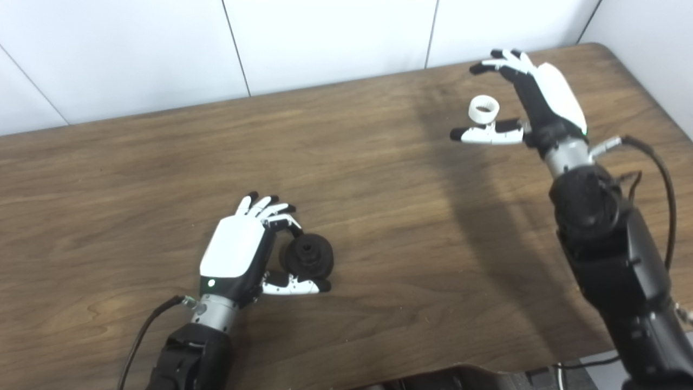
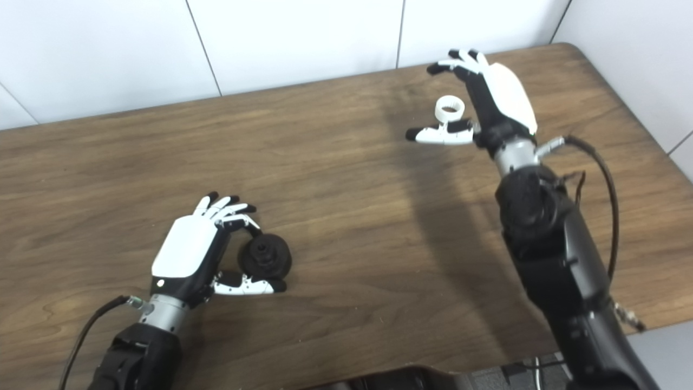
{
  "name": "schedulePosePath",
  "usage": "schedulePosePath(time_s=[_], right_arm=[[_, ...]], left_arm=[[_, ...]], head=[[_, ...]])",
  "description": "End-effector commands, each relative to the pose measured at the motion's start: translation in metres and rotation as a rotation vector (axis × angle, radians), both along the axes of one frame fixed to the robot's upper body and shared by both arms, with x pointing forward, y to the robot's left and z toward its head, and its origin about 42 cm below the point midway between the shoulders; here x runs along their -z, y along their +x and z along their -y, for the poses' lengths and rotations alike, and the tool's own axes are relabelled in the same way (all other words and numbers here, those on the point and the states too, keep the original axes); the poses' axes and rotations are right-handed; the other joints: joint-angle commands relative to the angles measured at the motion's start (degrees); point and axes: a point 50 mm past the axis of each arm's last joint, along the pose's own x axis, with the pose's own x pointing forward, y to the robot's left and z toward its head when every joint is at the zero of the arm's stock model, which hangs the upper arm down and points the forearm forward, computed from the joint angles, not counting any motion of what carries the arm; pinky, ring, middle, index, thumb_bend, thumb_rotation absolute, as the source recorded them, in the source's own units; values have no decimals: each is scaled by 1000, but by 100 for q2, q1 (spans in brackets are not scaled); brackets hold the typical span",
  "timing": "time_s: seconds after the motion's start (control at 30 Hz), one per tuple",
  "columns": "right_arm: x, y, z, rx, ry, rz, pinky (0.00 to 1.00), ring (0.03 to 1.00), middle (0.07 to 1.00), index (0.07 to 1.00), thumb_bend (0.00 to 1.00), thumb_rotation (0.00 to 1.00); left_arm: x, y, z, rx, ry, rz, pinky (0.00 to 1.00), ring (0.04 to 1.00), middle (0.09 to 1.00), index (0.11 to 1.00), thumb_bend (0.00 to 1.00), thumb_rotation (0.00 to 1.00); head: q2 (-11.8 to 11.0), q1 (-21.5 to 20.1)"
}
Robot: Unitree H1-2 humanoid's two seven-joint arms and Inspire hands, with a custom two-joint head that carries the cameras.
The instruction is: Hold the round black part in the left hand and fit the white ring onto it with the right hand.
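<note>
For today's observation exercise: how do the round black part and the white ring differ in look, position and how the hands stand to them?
The round black part is dark and solid with a raised hub; the white ring is pale and hollow. The black part lies near the table's front, the ring near the far right. The left hand closes around the black part; the right hand is spread open around the ring, not gripping it. Both are round and sit on the wooden table.

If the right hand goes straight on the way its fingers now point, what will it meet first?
The right hand points toward the table's far edge and the left. The white ring sits between its fingers and thumb, so probably that first; beyond it, bare table, then wall. Depth is unclear.
</note>
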Motion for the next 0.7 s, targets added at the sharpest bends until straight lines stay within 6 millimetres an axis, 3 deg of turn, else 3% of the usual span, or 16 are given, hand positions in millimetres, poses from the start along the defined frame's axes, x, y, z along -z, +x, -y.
schedulePosePath(time_s=[0.0, 0.13, 0.4, 0.67], right_arm=[[-22, 12, 8, 14, -53, 58, 1000, 1000, 940, 762, 742, 215], [-22, 28, 17, 25, -102, 30, 1000, 1000, 940, 752, 755, 179], [-17, 66, 34, 85, -173, -76, 1000, 999, 941, 737, 762, 199], [-12, 91, 38, 106, -213, -173, 1000, 994, 934, 737, 779, 208]], left_arm=[[9, -2, -13, -12, 36, -28, 995, 909, 813, 486, 519, 56], [10, -1, -17, -9, 39, -18, 981, 900, 805, 486, 520, 55], [11, -3, -20, -13, 45, -31, 986, 901, 811, 487, 519, 56], [13, -4, -25, -8, 41, -27, 981, 897, 809, 487, 520, 56]], head=[[7, -3], [-37, -173], [-111, -362], [-196, -465]])
